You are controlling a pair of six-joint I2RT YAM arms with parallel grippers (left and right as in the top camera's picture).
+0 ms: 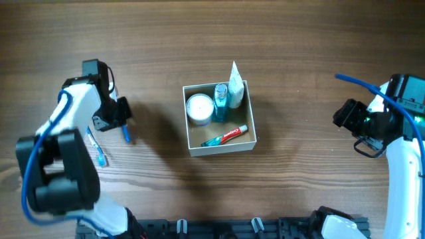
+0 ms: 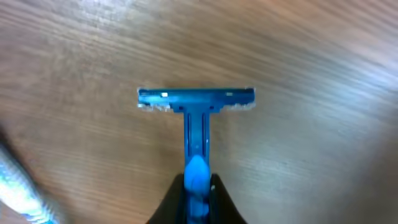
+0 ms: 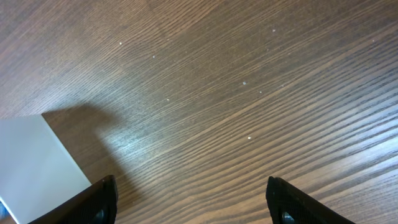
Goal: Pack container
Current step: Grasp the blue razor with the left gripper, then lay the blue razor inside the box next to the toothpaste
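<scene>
The container (image 1: 222, 148), a square white-walled cardboard box, sits mid-table. It holds a round white jar (image 1: 199, 108), a blue bottle (image 1: 220, 99), a white tube (image 1: 236, 83) and a toothpaste tube (image 1: 224, 136). My left gripper (image 1: 123, 123) is left of the box, shut on the handle of a blue razor (image 1: 127, 135). In the left wrist view the razor (image 2: 196, 118) points away from the fingers (image 2: 198, 202), head foremost, just above the wood. My right gripper (image 1: 344, 114) is open and empty, right of the box. Its fingers (image 3: 193, 202) frame bare wood, with the box's white wall (image 3: 37, 168) at the left.
A blue and white toothbrush (image 1: 97, 149) lies on the table beside the left arm; it also shows blurred at the lower left of the left wrist view (image 2: 18, 190). The arm bases stand along the front edge.
</scene>
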